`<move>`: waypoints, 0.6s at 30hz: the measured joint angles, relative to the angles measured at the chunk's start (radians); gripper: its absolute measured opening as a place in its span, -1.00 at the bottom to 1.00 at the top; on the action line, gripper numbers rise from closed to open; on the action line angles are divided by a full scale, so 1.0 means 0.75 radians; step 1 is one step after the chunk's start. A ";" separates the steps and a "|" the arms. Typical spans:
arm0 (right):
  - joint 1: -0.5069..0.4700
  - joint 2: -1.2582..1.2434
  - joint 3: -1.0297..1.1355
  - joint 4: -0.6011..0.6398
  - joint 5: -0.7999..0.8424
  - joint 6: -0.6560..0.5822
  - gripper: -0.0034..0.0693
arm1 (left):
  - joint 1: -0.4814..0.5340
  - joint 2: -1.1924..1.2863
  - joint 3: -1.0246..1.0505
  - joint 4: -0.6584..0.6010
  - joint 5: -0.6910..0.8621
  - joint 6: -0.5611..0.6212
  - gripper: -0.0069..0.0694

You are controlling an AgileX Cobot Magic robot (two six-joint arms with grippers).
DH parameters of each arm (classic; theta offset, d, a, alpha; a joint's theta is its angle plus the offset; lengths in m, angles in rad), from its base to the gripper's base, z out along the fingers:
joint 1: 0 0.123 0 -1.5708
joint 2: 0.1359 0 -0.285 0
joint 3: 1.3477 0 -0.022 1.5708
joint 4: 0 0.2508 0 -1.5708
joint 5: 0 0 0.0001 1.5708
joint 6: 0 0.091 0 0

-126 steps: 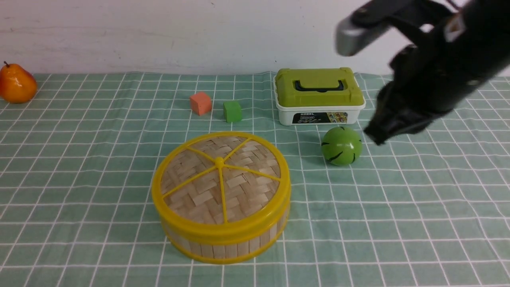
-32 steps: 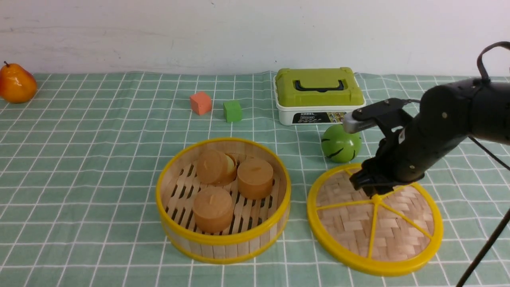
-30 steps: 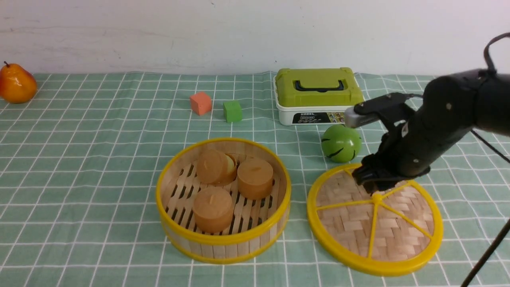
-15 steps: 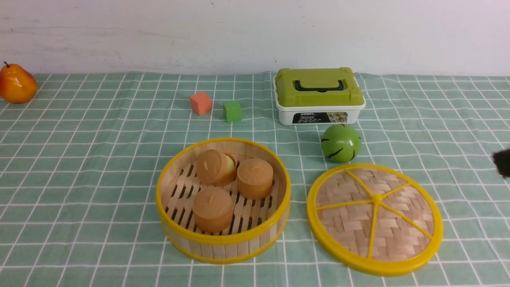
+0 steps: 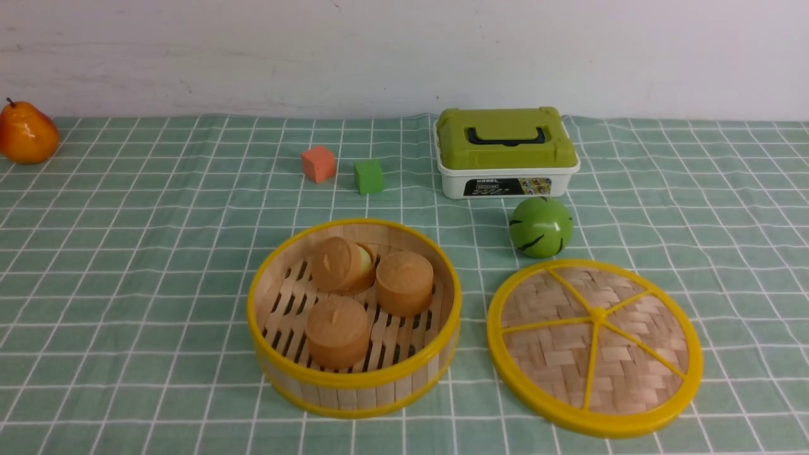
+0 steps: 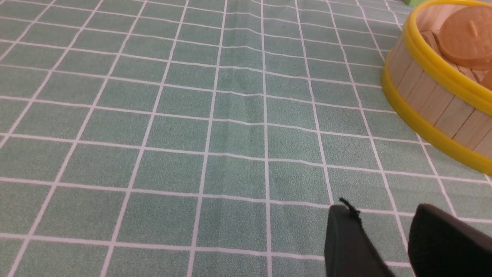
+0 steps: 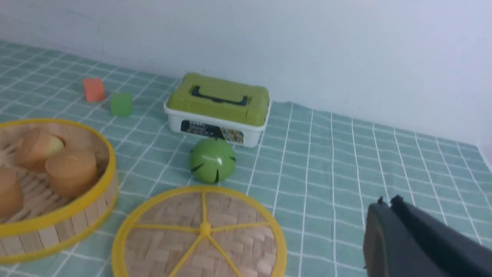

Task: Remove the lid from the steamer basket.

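Note:
The steamer basket [image 5: 354, 380] stands uncovered at front centre, with three brown round buns [image 5: 338, 328] on its slatted floor. The lid [image 5: 556, 354] lies flat on the cloth just right of the basket, knob up, apart from it. Neither arm shows in the front view. My right gripper [image 7: 387, 201] is shut and empty, off to the right of the lid [image 7: 230, 246] and basket [image 7: 77, 207]. My left gripper [image 6: 384, 215] is open and empty, low over the cloth to the left of the basket's wall [image 6: 434, 107].
A white box with a green lid [image 5: 505, 151] stands behind the lid, with a green ball [image 5: 541, 227] in front of it, close to the lid's far rim. An orange cube [image 5: 318, 163] and a green cube [image 5: 368, 175] lie behind the basket. A pear [image 5: 25, 134] sits far left.
The lid, on the basket 4.2 s ago, now lies on the cloth to its right. My right gripper left the lid's knob and drew back right, out of the front view.

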 joint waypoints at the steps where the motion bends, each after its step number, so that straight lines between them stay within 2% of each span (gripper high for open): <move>1: 0.000 0.000 0.000 0.000 0.000 0.000 -0.97 | 0.000 0.000 0.000 0.000 0.000 0.000 -0.19; 4: 0.000 0.000 0.006 0.040 0.140 0.001 -0.96 | 0.000 0.000 0.000 0.000 0.000 0.000 -0.19; 9: 0.000 0.000 0.031 0.127 0.210 0.002 -0.96 | 0.000 0.000 0.000 0.000 0.000 0.000 -0.19; 18: 0.000 0.000 0.233 0.067 -0.097 0.010 -0.96 | 0.000 0.000 0.000 0.000 0.000 0.000 -0.19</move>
